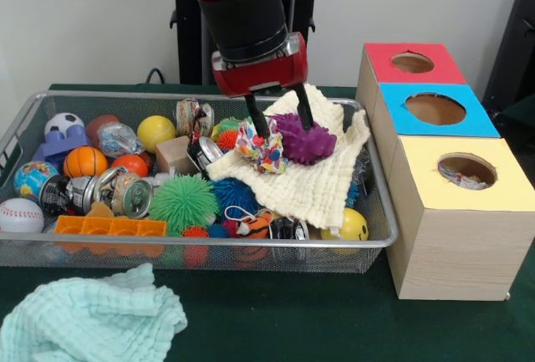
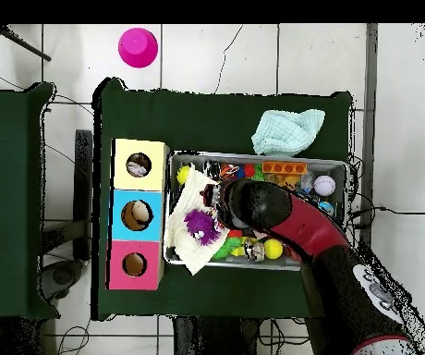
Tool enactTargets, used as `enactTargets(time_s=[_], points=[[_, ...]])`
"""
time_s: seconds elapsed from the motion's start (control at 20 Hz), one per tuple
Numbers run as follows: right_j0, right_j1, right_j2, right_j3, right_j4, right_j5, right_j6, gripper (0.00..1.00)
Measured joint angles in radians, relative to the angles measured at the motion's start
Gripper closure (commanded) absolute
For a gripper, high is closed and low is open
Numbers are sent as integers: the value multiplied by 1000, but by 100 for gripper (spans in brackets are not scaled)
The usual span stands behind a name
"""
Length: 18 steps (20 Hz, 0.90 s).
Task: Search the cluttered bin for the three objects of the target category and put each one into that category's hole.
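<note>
The wire-mesh bin (image 1: 209, 243) holds a cream cloth (image 1: 322, 186) spread over the clutter at its right end. A wrinkly clear film wad (image 1: 263, 148) with multicoloured bits lies on the cloth beside a purple spiky ball (image 1: 305, 140). My gripper (image 1: 279, 119) hangs open just above them. One finger is by the wad and the other is over the ball. Another clear wad (image 1: 118, 138) lies at the bin's left. The hole (image 1: 466, 170) in the yellow-topped box shows crumpled film inside. In the overhead view the gripper shows beside the ball (image 2: 198, 224).
Red-topped (image 1: 412, 62) and blue-topped (image 1: 435, 109) boxes stand behind the yellow one. The bin also holds balls, crushed cans (image 1: 129, 195), a green spiky ball (image 1: 184, 201) and an orange block (image 1: 109, 226). A mint cloth (image 1: 92, 316) lies on the table in front. A pink cup (image 2: 138, 46) stands on the floor.
</note>
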<state>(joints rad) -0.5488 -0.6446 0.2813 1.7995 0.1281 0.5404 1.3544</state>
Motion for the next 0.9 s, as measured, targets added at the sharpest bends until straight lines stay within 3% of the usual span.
enactTargets(time_s=[0.6,0.9], points=[[62,70,-22,-1,-85,0,0,0],[95,73,-70,-14,-141,0,0,0]])
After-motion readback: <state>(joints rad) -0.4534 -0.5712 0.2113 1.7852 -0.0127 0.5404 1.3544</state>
